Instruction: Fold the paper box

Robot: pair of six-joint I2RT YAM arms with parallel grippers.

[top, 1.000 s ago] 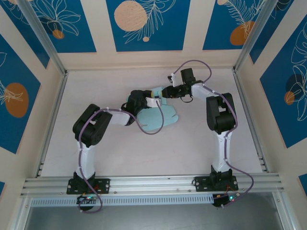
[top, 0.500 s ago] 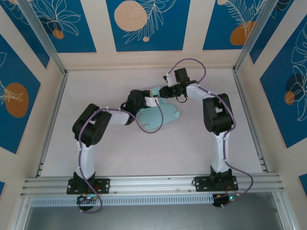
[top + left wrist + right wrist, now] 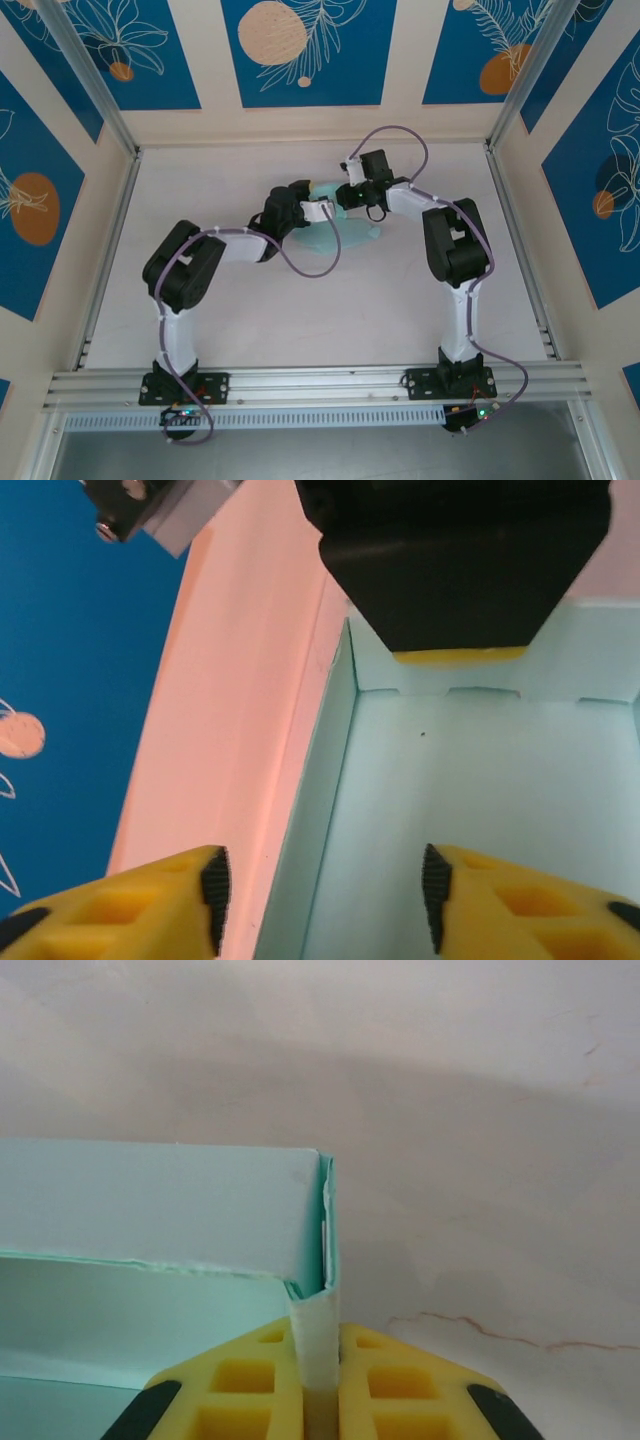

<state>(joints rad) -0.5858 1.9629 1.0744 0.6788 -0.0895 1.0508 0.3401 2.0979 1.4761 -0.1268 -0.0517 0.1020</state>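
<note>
- The walls [image 3: 305, 50] around the cell are cream, with blue panels printed with white leaves and orange discs.
- The table [image 3: 300, 310] is white, and a metal rail [image 3: 320, 380] runs along its near edge, where both arm bases are bolted.
- The left arm [image 3: 185, 270] and the right arm [image 3: 455, 240] both reach toward the far middle of the table, so their wrists come together there.
- The paper box [image 3: 350, 232] lies at the far middle of the table, between and partly under the two wrists. It is pale blue card. The left wrist view shows a flat floor with side walls folded up and small slots along the far fold (the top view hides most of this).
- The left hand [image 3: 320, 900] stands about half open, astride the box's left side wall. One yellow finger [image 3: 150, 905] is outside the wall and the other is over the box floor, and neither pad presses the card.
- The right hand [image 3: 320, 1360] is closed narrow on the box, with a thin upright strip of card at the box's corner pinched between its yellow pads. Its black body sits against the far wall in the left wrist view.
</note>
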